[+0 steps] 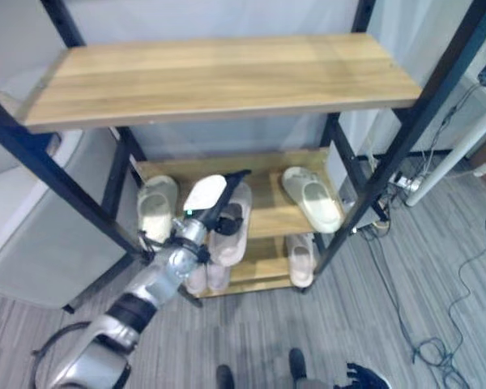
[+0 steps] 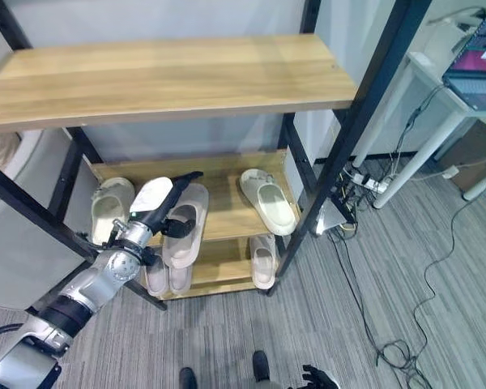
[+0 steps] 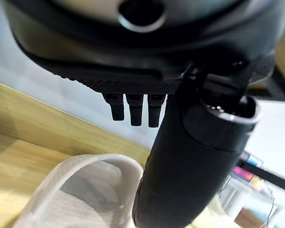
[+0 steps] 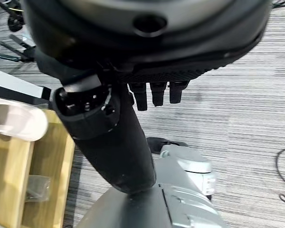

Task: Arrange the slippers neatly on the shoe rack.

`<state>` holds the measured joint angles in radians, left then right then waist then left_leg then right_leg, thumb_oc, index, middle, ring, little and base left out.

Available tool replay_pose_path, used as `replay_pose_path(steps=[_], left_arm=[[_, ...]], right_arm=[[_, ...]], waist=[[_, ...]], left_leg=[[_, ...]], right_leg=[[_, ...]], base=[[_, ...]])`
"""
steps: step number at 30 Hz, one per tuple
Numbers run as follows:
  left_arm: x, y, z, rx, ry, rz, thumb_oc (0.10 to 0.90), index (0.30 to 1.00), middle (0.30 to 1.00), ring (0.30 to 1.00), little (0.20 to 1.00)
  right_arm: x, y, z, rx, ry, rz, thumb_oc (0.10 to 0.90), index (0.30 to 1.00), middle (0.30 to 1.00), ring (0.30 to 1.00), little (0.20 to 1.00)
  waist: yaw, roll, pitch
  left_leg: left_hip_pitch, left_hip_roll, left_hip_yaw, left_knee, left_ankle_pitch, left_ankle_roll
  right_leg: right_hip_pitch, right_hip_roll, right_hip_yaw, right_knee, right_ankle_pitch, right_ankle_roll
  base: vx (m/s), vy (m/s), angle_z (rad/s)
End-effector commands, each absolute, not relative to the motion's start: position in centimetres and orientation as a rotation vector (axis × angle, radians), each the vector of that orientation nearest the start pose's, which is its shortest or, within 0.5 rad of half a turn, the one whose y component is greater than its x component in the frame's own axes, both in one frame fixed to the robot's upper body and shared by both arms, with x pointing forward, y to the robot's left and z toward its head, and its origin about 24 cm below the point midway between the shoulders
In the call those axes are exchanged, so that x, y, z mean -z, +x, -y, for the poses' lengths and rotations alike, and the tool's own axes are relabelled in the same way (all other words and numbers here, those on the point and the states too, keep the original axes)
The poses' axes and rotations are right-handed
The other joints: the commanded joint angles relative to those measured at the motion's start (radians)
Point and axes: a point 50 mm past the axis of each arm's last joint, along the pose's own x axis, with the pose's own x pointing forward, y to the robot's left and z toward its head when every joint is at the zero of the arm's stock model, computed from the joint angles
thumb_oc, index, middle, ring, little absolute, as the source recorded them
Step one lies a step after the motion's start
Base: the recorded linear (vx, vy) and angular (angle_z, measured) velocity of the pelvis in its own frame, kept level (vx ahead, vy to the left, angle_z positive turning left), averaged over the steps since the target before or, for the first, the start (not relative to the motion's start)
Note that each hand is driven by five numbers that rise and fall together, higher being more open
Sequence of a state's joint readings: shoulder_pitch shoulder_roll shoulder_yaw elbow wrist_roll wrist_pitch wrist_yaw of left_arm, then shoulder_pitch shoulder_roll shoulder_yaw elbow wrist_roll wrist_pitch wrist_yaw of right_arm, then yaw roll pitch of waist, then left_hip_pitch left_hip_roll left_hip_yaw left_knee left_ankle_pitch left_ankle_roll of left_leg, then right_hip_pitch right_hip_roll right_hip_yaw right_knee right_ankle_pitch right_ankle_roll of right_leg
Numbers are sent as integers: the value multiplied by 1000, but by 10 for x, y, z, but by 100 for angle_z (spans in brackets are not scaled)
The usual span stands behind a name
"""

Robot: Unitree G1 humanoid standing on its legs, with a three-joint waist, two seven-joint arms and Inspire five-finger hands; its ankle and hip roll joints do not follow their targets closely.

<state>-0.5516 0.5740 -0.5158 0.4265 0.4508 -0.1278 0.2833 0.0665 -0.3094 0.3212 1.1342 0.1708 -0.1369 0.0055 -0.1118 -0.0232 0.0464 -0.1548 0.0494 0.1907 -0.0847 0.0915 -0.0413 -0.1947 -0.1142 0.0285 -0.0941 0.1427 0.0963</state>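
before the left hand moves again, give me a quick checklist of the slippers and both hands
1. Left hand at the middle shelf, over the pinkish slipper: ok.
2. Left hand's hold on that slipper: cannot tell; straight fingers show in its wrist view, with a white slipper strap below them.
3. Pinkish slipper fully on the shelf: not ok, its heel overhangs the front edge.
4. Right-side slipper straight: not ok, it lies angled.
5. Far-left slipper on the shelf: ok.
6. Right hand away from the rack, over the floor: ok.
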Motion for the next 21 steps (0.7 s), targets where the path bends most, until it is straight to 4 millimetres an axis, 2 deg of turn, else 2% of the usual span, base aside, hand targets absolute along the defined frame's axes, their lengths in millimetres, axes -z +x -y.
replay_pose_path(steps=[1, 8, 9, 14, 21], left_arm=[[-184, 365, -165, -54, 1219, 620, 800, 900, 900, 900, 900], [-191, 377, -177, -98, 1315, 573, 800, 900, 900, 900, 900], [-193, 380, -178, -95, 1338, 563, 400, 300, 300, 300, 300], [-198, 380, -178, -97, 1325, 573, 400, 300, 300, 300, 300], [-185, 371, -170, -59, 1212, 588, 400, 300, 300, 300, 300]], right_arm=[[144, 122, 234, -52, -285, -968, 800, 900, 900, 900, 900], [139, 134, 227, -68, -269, -913, 800, 900, 900, 900, 900], [138, 136, 226, -75, -269, -905, 800, 900, 900, 900, 900], [139, 137, 224, -73, -265, -899, 800, 900, 900, 900, 900], [140, 133, 222, -65, -258, -905, 800, 900, 900, 900, 900]], waist=[[1, 18, 40], [-7, 4, 51], [-10, 0, 54], [-9, -8, 60], [0, -16, 61]], left_leg=[[-3, 4, -87, -3, -76, -22], [-36, -5, -72, -3, -72, -17], [-40, -7, -70, -3, -72, -15], [-41, -5, -67, -3, -73, -14], [-9, -3, -61, -3, -84, -12]], right_leg=[[18, 32, 16, 16, -100, 52], [-27, 27, 36, 20, -86, 58], [-32, 27, 39, 20, -83, 59], [-36, 29, 41, 20, -83, 61], [-16, 35, 48, 21, -90, 56]], base=[[-37, 51, -14], [-7, 30, -12], [3, 13, -5], [1, 3, -1], [42, -8, -4]])
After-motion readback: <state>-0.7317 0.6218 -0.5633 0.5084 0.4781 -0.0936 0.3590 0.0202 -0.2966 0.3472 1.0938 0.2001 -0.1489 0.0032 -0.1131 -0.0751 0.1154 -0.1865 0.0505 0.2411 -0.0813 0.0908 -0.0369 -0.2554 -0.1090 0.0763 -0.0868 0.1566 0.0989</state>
